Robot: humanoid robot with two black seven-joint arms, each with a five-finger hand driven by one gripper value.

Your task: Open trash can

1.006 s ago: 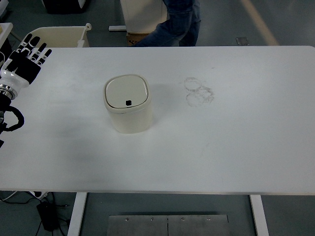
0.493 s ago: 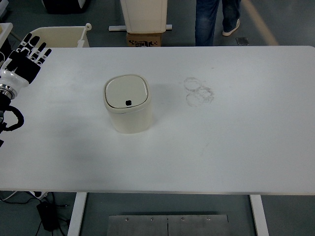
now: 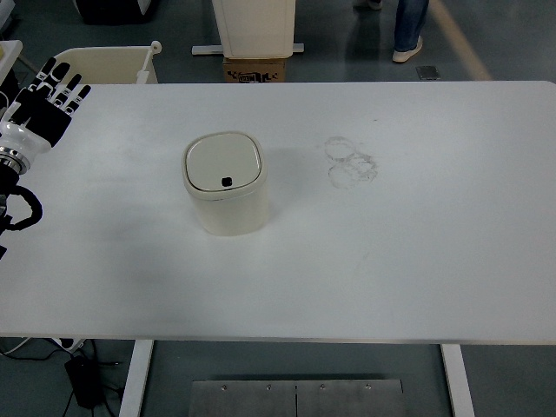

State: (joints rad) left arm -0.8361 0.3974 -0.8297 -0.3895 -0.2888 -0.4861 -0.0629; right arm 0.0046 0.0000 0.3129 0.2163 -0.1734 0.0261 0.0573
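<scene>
A small cream trash can (image 3: 226, 184) stands upright on the white table (image 3: 391, 252), left of the middle. Its lid is down, with a small black button near the lid's front edge. My left hand (image 3: 48, 100) is at the table's far left corner, well to the left of the can. Its black fingers are spread flat and hold nothing. My right hand is out of view.
Faint ring marks (image 3: 350, 161) are on the table to the right of the can. A cream bin (image 3: 109, 63) stands behind the table's far left edge. A person's legs (image 3: 408, 26) show on the floor beyond the table, next to a white cabinet (image 3: 256, 26).
The person beyond the table has walked to the right and farther away. My left hand and the trash can have not moved.
</scene>
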